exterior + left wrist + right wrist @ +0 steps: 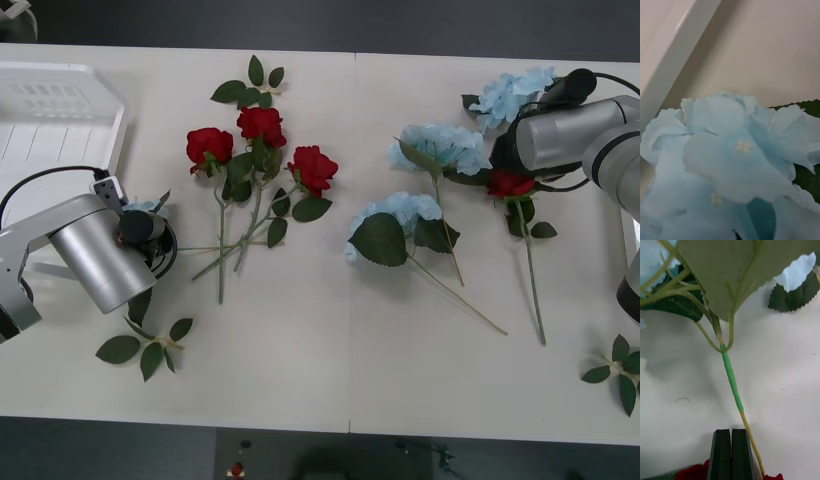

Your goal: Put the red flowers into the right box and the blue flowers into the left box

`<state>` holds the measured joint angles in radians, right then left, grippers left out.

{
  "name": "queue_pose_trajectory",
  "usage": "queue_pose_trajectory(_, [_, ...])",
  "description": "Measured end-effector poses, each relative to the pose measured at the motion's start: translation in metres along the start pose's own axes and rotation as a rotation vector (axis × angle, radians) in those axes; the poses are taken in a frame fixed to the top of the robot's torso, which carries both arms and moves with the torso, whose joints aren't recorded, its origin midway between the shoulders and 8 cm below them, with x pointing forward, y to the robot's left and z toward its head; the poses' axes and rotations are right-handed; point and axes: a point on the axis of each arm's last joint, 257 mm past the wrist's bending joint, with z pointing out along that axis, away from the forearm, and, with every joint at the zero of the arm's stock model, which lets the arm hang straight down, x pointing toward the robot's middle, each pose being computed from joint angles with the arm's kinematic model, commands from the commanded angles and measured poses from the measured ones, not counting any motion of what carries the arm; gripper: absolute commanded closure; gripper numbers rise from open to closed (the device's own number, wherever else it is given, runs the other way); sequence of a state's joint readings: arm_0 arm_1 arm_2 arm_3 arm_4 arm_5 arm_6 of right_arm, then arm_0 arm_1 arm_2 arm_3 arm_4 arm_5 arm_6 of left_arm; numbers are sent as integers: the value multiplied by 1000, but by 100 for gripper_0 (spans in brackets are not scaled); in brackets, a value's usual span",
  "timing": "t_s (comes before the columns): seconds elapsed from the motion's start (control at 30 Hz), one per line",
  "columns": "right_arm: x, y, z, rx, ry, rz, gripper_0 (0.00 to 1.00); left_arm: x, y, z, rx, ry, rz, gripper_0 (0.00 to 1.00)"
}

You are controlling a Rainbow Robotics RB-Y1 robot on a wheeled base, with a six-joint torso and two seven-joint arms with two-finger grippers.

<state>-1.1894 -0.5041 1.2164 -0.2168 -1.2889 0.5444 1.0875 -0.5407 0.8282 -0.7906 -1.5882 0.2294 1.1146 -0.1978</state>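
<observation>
Three red flowers [261, 124] lie together left of the table's middle. A fourth red flower [510, 184] lies under my right gripper [731, 453], whose black fingers [721, 455] are shut flat together, with red petals [696, 470] on either side. A blue flower's stem [732, 380] runs past them. Blue flowers [440, 143] lie right of the middle. Another blue flower [733, 157] sits right at my left gripper [140, 225], beside the left box [60, 120], whose rim [666, 56] is close by. The right box [632, 235] shows as a white edge at the far right.
Loose green leaf sprigs lie at the front left [145, 350], the front right [618, 372] and the back [252, 85]. Long stems [225, 245] from the roses stretch toward the front. Bare tabletop [330, 370] runs along the front.
</observation>
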Motion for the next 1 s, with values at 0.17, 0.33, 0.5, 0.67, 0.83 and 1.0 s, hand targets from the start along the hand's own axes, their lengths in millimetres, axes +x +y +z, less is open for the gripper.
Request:
queue_pose_trajectory(0.17, [19,-1,-2,13,79,-19,100,-12,-14,-31,37,-30,68,100])
queue_pose_trajectory(0.33, [36,-10,-6,22,152,-30,100,-23,-16,-72,53,-55,123,100])
queue_pose_trajectory(0.5, [33,-25,-12,30,180,-33,56,-41,-9,-102,39,-72,118,100])
queue_pose_trajectory(0.67, [1,-34,-17,-6,105,4,0,-95,2,-131,13,-166,184,100])
queue_pose_trajectory(0.83, [-32,-41,-29,-45,54,91,0,-161,16,-158,-13,-273,326,100])
queue_pose_trajectory(1.0, [-52,-34,-29,-80,-17,101,0,-200,34,-180,82,-282,316,100])
